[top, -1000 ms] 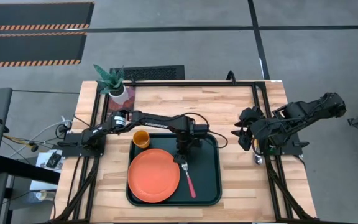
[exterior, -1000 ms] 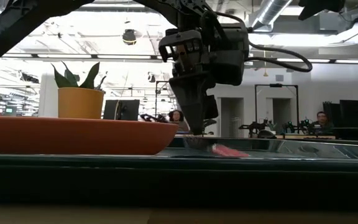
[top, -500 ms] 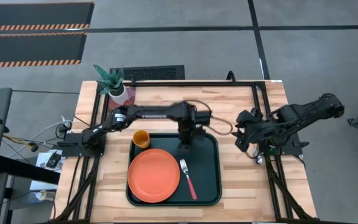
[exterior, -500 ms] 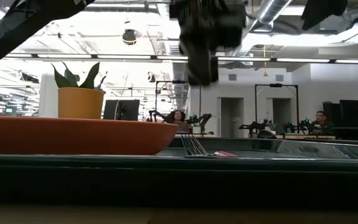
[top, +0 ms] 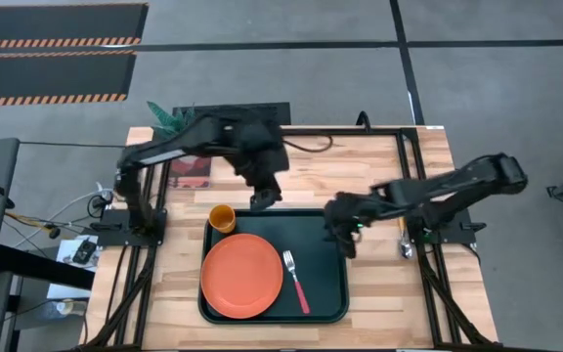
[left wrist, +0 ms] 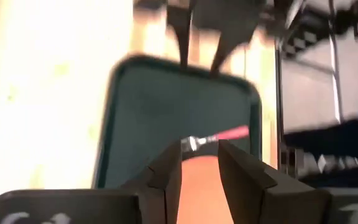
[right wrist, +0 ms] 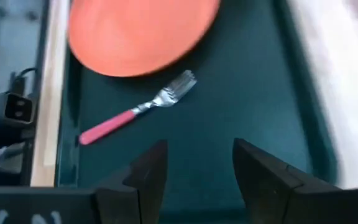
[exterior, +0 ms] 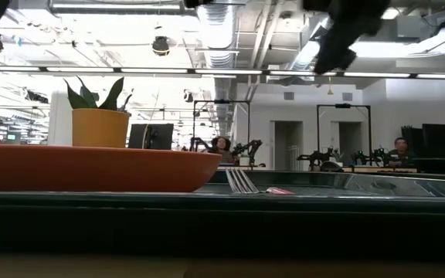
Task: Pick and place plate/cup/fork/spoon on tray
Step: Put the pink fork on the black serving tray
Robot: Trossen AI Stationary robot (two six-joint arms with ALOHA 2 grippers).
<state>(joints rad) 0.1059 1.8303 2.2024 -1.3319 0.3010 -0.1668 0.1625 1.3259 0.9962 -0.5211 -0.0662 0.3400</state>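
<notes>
The dark green tray (top: 325, 293) lies at the table's near middle. On it lie the orange plate (top: 242, 277) at its left, the orange-yellow cup (top: 222, 217) upright at its far left corner, and the red-handled fork (top: 296, 281) right of the plate. The spoon (top: 405, 240) lies on the wood by the right rail. My left gripper (top: 262, 202) is open and empty, above the tray's far edge. My right gripper (top: 345, 244) is open and empty, above the tray's right part. The right wrist view looks down on the fork (right wrist: 135, 112) and the plate (right wrist: 142, 31).
A potted plant (top: 169, 117) stands at the far left corner, partly behind my left arm. Black frame rails run along the table's left and right sides. Bare wood shows right of the tray (top: 374, 284). People sit in the room beyond the table in the low view.
My left gripper has left the fork lying on the tray. It has risen and drawn back toward the table's far edge and left. My right gripper has swung from the table's right side toward the left, out over the tray's right part. The fork, plate and cup stay put.
</notes>
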